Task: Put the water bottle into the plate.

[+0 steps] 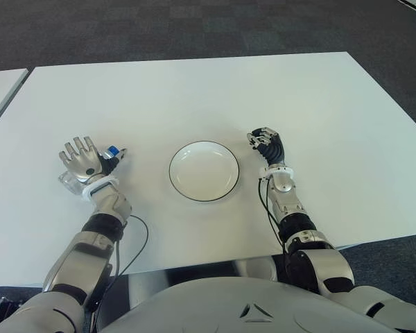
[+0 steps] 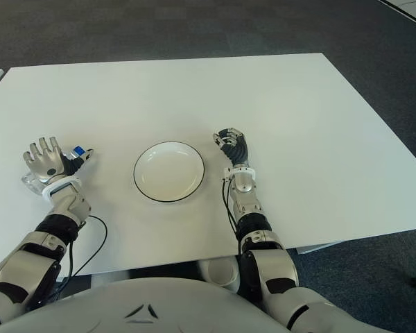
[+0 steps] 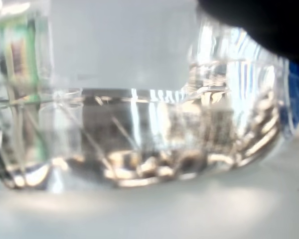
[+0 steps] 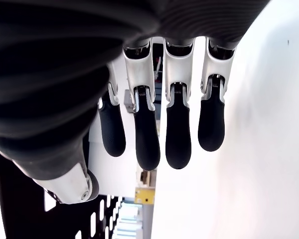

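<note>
The clear water bottle (image 3: 139, 124) lies on its side on the white table (image 1: 194, 90), at the left. Its blue cap (image 1: 114, 150) points toward the plate. My left hand (image 1: 83, 158) sits on top of the bottle with its fingers held out straight, and the bottle's belly touches the tabletop in the left wrist view. The white plate (image 1: 204, 171) with a dark rim stands empty in the middle, a hand's width right of the cap. My right hand (image 1: 265, 141) shows just right of the plate, its fingers (image 4: 178, 134) loosely bent and holding nothing.
The table's front edge runs close to my body. A second table's corner (image 1: 0, 87) shows at the far left. Dark carpet (image 1: 194, 28) lies beyond the far edge.
</note>
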`<act>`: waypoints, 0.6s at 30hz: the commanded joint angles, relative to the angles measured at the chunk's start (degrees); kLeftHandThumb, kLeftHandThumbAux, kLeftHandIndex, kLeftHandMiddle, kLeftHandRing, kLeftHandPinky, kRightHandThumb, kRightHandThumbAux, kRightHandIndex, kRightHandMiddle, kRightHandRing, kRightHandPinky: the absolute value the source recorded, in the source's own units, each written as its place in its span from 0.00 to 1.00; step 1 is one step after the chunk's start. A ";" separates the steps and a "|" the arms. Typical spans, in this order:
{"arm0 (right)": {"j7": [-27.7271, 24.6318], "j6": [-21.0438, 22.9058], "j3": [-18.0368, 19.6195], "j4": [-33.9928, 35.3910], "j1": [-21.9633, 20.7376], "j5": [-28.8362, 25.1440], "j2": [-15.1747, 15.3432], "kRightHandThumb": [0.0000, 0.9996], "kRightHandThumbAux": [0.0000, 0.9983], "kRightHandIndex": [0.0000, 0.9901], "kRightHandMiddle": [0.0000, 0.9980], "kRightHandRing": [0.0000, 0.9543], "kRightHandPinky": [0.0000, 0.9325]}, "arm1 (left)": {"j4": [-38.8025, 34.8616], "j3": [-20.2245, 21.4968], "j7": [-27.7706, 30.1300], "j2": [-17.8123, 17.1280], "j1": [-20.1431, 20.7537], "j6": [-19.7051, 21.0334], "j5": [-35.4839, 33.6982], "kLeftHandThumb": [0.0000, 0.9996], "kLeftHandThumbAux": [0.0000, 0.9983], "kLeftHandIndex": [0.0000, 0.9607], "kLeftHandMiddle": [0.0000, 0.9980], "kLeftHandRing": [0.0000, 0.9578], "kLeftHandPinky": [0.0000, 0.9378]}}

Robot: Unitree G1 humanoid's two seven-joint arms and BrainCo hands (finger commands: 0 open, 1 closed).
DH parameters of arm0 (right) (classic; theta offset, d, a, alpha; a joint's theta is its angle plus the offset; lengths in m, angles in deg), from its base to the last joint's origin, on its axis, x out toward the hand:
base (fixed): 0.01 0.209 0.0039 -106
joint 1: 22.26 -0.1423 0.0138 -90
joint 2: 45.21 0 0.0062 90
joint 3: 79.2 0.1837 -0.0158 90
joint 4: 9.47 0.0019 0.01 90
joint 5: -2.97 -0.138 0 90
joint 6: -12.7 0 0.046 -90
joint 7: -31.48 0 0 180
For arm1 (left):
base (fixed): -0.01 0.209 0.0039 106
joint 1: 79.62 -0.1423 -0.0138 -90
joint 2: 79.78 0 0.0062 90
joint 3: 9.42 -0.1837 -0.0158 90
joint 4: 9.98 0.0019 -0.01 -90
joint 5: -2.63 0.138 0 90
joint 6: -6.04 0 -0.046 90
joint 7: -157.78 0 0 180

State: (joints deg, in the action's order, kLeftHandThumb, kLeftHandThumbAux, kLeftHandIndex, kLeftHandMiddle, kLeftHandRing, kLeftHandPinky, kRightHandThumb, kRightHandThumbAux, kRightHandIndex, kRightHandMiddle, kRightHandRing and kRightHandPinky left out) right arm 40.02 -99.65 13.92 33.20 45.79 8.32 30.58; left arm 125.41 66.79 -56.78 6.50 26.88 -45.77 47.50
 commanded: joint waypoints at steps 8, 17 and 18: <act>-0.08 0.01 -0.32 -0.39 0.30 -0.20 -0.16 0.71 0.73 0.43 0.51 0.54 0.55 | 9.85 -0.76 4.98 3.07 -0.86 0.86 -3.95 0.50 0.13 0.00 0.00 0.00 0.00; -0.37 -0.37 -0.28 -0.40 0.42 -0.39 -0.11 0.71 0.73 0.43 0.51 0.55 0.57 | 10.40 -1.30 5.74 2.67 -0.78 0.24 -4.15 0.50 0.12 0.00 0.00 0.00 0.00; -0.38 -0.38 -0.27 -0.40 0.42 -0.39 -0.11 0.71 0.73 0.43 0.51 0.55 0.57 | 10.40 -1.36 5.80 2.63 -0.80 0.23 -4.14 0.50 0.12 0.00 0.00 0.00 0.00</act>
State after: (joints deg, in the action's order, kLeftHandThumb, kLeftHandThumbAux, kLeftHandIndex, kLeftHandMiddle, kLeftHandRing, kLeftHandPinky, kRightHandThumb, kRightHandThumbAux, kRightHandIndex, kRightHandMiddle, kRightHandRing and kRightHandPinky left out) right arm 39.84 -99.66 13.74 33.19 45.80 8.30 30.60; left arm 131.94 66.32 -56.98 6.54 30.67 -45.19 46.97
